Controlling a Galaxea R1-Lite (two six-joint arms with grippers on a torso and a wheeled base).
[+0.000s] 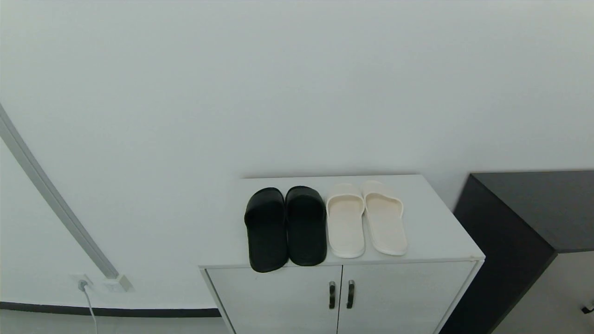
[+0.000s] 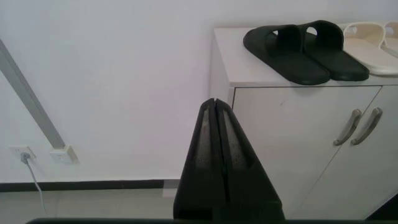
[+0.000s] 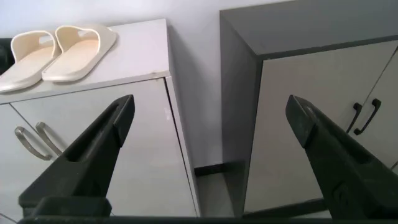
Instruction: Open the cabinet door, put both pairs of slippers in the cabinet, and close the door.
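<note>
— Left gripper (image 2: 215, 107): what state?
— Jaws pressed together, holding nothing, low beside the cabinet (image 2: 292, 137). Right gripper (image 3: 210, 106) gapes wide, also empty, near the gap between it and a dark cabinet (image 3: 298, 25).
— Doors (image 1: 278, 299)?
— Both closed. Their handles (image 1: 341, 294) sit side by side at the centre seam.
— So opening comes first?
— I'd say so. Best to close the wide jaws around one handle only, square on, then pull along the door's arc, not straight back.
— And the slippers?
— Black slippers (image 1: 285, 227) and white slippers (image 1: 366, 218) lie on top. The black heels overhang the front edge, so a jolt might tip them off.
</note>
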